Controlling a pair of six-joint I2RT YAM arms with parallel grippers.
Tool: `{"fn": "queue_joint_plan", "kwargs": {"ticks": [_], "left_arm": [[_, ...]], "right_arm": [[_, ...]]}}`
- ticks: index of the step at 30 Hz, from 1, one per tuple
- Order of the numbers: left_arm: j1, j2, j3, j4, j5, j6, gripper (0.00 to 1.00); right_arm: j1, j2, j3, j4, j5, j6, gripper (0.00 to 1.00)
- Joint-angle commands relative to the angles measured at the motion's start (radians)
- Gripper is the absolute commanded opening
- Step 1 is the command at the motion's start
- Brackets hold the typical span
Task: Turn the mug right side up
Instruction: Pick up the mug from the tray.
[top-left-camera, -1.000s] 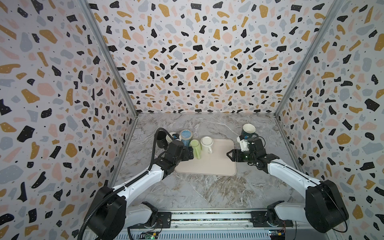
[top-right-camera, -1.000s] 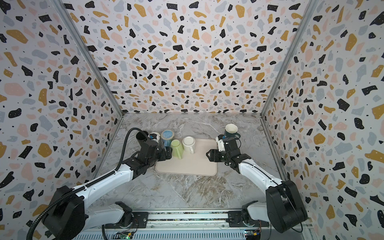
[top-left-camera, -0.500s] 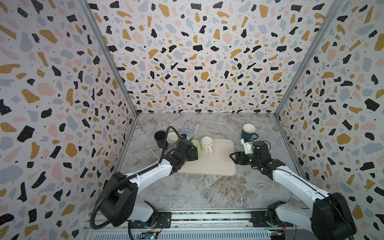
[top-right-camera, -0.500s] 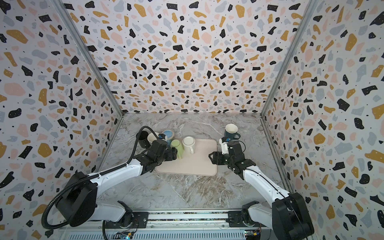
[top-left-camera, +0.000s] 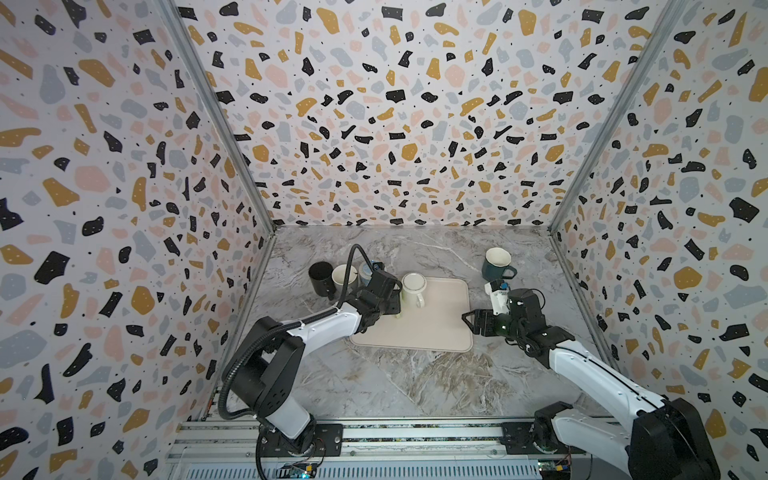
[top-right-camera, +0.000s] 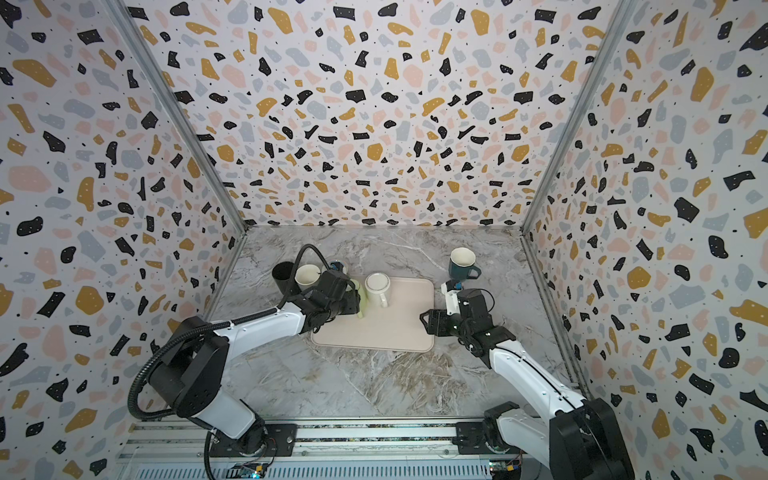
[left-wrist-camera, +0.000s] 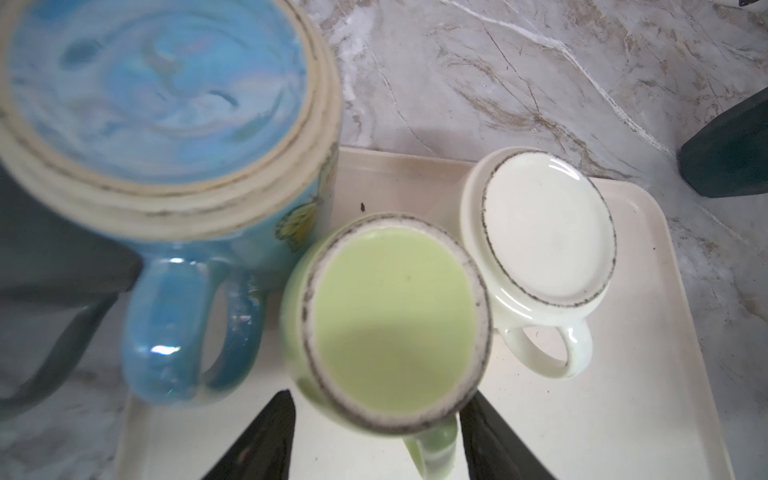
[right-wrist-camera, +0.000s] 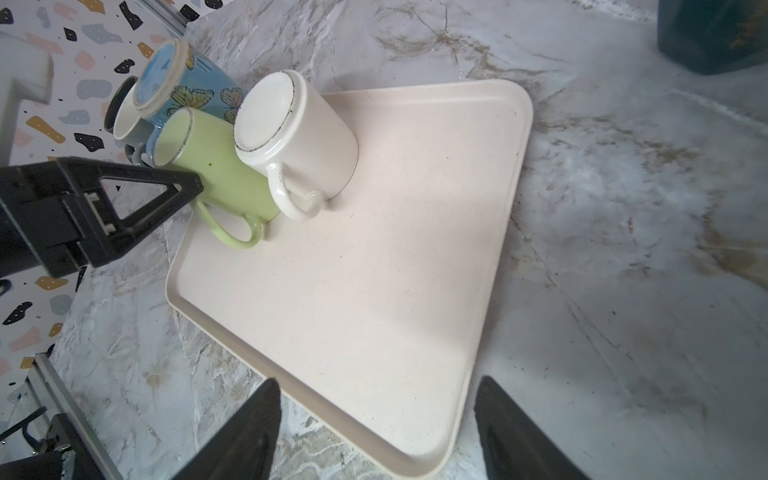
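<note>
green mug (left-wrist-camera: 390, 316) inverted, three inverted, one tray (right-wrist-camera: 374, 270), left end effector (left-wrist-camera: 378, 397) released, right end effector (right-wrist-camera: 378, 382) released

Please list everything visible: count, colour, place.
green mug: 1, green, upside down on tray
white mug: 1, cream, upside down on tray
blue mug: 1, blue, upside down, tray corner
black mug: 1, black, upright, left of tray
grey mug: 1, grey, upright by black mug
teal mug: 1, teal, upright, far right
tray: 1, beige, table centre
table: 1, grey marble
left gripper: 1, black, around green mug
right gripper: 1, black, open, at tray edge
</note>
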Motion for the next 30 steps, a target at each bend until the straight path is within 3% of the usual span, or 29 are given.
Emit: {"fn": "queue_joint_plan", "kwargs": {"ticks": [1,21,30], "left_arm": [[-0.006,0.061,0.065,-0.008,0.010,0.036,0.63],[0.002,0.153,0.126,-0.030,0.000,0.044,0.52],[0.022,0.167,0.154,-0.060,0.024,0.073,0.36]], "right_arm": [[-0.006,-0.038,-0.018,-0.005,0.012,0.010,0.75],[-0.006,-0.053,-0.051,0.011,-0.017,0.013,0.75],[-0.006,-0.052,-0.070,0.019,-0.021,0.014,0.75]]}}
